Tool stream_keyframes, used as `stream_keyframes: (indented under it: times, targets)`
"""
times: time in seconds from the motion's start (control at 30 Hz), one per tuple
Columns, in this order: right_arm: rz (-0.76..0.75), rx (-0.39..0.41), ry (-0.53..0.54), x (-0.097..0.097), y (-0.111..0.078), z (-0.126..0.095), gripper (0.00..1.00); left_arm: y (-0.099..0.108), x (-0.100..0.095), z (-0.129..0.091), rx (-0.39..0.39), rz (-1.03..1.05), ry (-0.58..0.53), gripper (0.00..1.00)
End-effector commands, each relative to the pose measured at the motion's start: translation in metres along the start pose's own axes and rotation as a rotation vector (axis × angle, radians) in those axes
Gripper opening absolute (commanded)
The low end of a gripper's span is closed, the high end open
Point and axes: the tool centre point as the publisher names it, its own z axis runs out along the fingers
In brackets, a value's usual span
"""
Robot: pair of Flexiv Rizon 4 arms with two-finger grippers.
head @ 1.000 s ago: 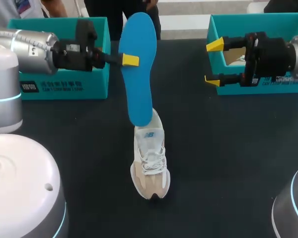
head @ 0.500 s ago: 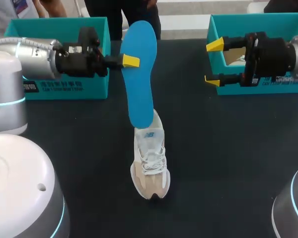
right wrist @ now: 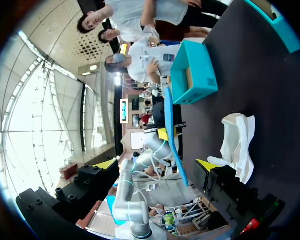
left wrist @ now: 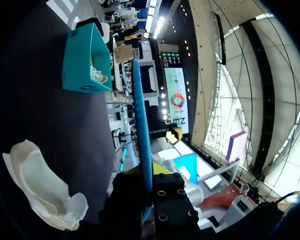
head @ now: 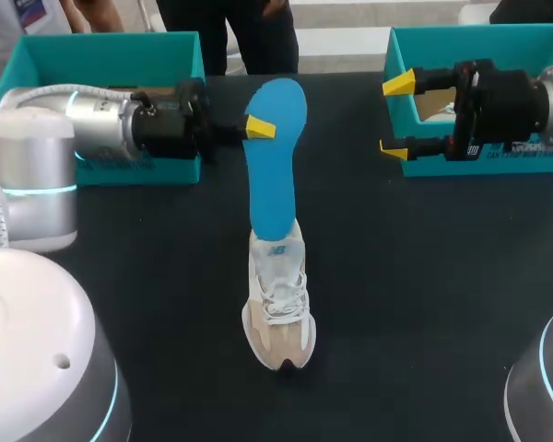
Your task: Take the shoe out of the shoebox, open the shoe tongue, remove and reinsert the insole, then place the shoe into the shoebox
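White-and-beige lace-up sneaker [head: 278, 304] sat out on the black surface [head: 424, 276], so removal looked done. Left claw [head: 258, 129] was clamped on the blue foam insole [head: 275, 166], whose lower end was at the sneaker's opening, probably partway in; reinsertion and boxing remained. Right claw [head: 396, 115] hung empty, fingers apart, by the right teal cardboard shoebox [head: 479, 35]. White print on the left teal cardboard shoebox [head: 166, 55] was unreadable.

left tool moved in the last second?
Yes. The left tool, shut on the insole, has shifted right, away from the left shoebox, lowering the insole toward the shoe.
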Motion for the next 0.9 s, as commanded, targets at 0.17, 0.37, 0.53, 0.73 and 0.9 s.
stream_keyframes:
  times: [0.17,0.37,0.53,0.73,0.9]
  targets:
    - [-0.024,0.001,-0.061,0.0,-0.002,0.006,1.0,0.003,-0.003,-0.001,0.049,-0.03,-0.009,0.0]
    - [-0.066,-0.034,-0.275,0.004,-0.009,0.021,1.0,0.001,0.002,0.001,0.056,-0.048,-0.003,0.0]
    - [-0.131,-0.074,-0.404,0.014,-0.013,0.029,1.0,0.001,0.001,0.003,0.045,-0.063,-0.013,0.0]
    - [-0.153,-0.049,-0.566,0.032,-0.012,0.046,1.0,-0.001,-0.004,0.001,0.071,-0.083,-0.035,0.0]
    - [-0.133,-0.031,-0.612,0.035,-0.013,0.05,1.0,-0.001,-0.004,0.001,0.071,-0.083,-0.035,0.0]
